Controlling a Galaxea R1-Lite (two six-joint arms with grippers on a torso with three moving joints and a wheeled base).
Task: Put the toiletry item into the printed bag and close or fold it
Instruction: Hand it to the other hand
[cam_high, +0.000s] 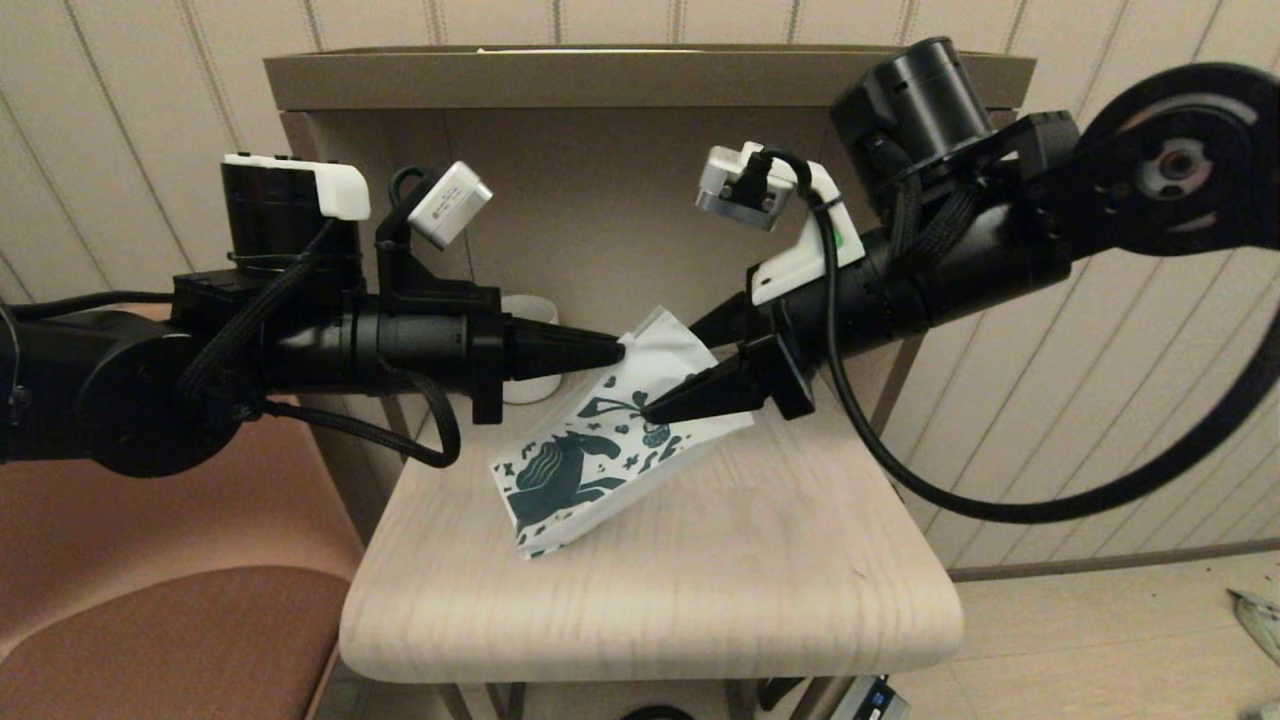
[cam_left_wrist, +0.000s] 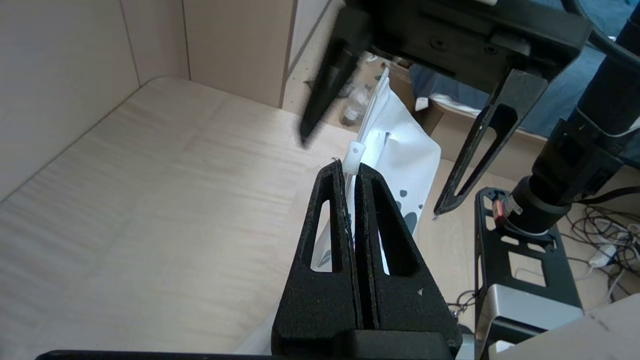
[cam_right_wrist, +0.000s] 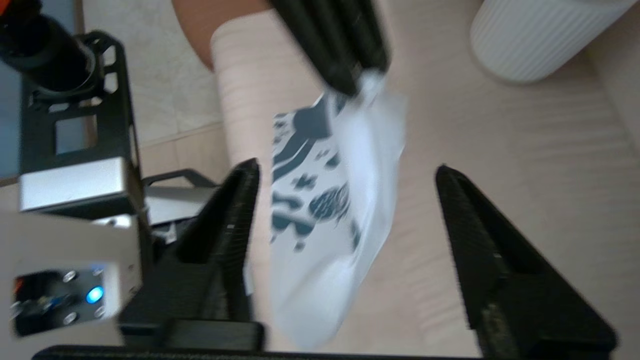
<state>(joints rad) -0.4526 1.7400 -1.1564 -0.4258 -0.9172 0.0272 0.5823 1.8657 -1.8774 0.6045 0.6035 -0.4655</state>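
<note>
Spreading across the near foreground, the pale wood-grain table (cam_high: 650, 590) has a rounded front edge, with a brown upholstered seat (cam_high: 170, 630) at its near left. On the table's middle the printed bag (cam_high: 600, 450) stands tilted, its lower corner resting on the wood and its upper end lifted. The left gripper (cam_high: 618, 350) is pinched tight on the bag's top edge beside the white zip slider (cam_left_wrist: 354, 155). The right gripper (cam_high: 668, 375) stands wide apart astride the bag's upper part, gripping nothing. Whether anything lies inside the bag cannot be told. Farther back, a white ribbed mug (cam_high: 525, 330) stands behind the left arm, before a beige cabinet wall (cam_high: 600, 200).
</note>
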